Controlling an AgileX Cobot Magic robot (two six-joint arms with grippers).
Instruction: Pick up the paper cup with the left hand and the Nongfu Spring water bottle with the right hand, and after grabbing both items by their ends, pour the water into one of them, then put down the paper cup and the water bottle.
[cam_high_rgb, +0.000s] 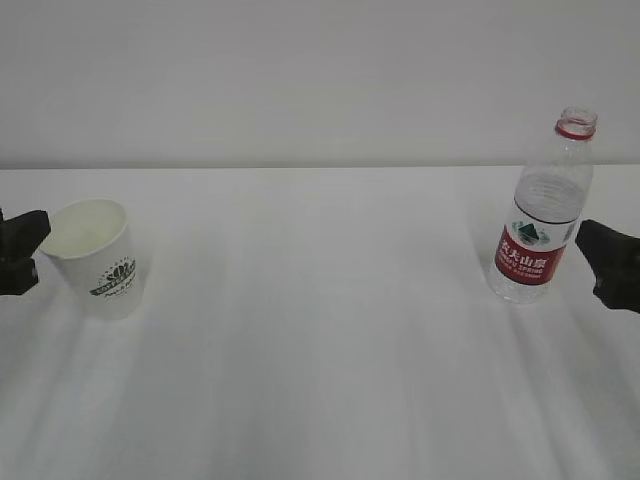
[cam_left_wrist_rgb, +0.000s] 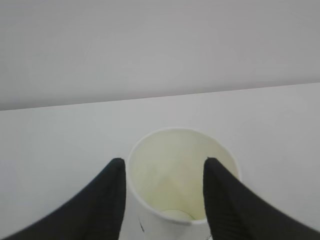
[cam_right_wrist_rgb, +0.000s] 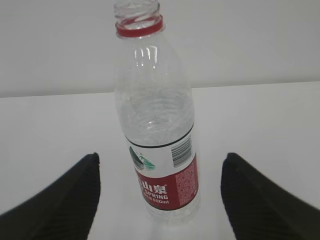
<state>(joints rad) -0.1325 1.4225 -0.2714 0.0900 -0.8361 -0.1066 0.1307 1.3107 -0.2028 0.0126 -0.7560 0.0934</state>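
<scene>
Both arms were cut off at the frame edges, and whether the left gripper (cam_left_wrist_rgb: 162, 172) pressed the cup (cam_high_rgb: 97, 256) or was only close to it was hard to tell. Its fingers (cam_left_wrist_rgb: 112, 192) stood half apart, both close in front of the rim, the cup upright at table left. The right gripper (cam_right_wrist_rgb: 160, 175) was spread wide, clear of the uncapped bottle (cam_high_rgb: 540, 210) standing at table right.
</scene>
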